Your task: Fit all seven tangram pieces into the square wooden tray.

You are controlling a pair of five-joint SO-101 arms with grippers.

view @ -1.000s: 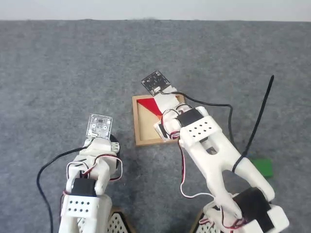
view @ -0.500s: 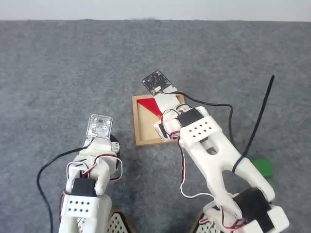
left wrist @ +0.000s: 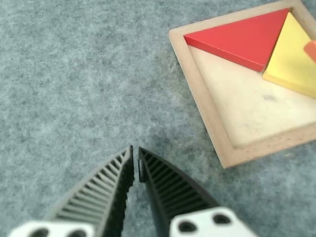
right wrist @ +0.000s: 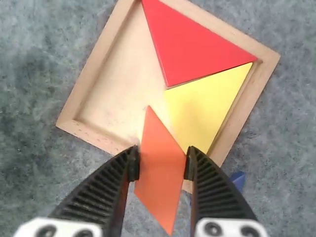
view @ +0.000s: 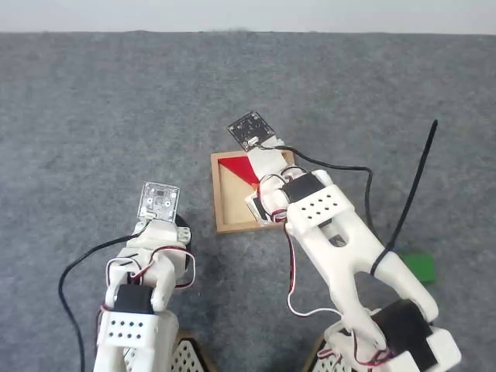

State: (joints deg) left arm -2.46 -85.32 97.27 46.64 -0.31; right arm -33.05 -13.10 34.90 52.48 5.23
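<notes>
Our right gripper point(right wrist: 161, 158) is partly open, as wide as the orange parallelogram point(right wrist: 159, 180) it pinches across its narrow width. That grip leaves both long points free, which we judge lets the piece be turned and lowered without the fingers fouling the wall. The piece hangs over the near rim of the square wooden tray point(right wrist: 93, 66), its upper point reaching over the bare floor just beside the yellow triangle point(right wrist: 205, 106). The red triangle point(right wrist: 190, 47) lies flat along one wall with the yellow one touching it, both packed to one side, so the open floor is where the remaining shapes have to go. Our left gripper point(left wrist: 135, 150) is closed with nothing in it and hangs over the grey tabletop point(view: 116, 101) near the tray's corner, apart from it, apparently parked clear of the working arm. A green piece point(view: 419, 267) lies well away on the tabletop, and a blue piece point(right wrist: 238, 180) peeks out beside the tray.
</notes>
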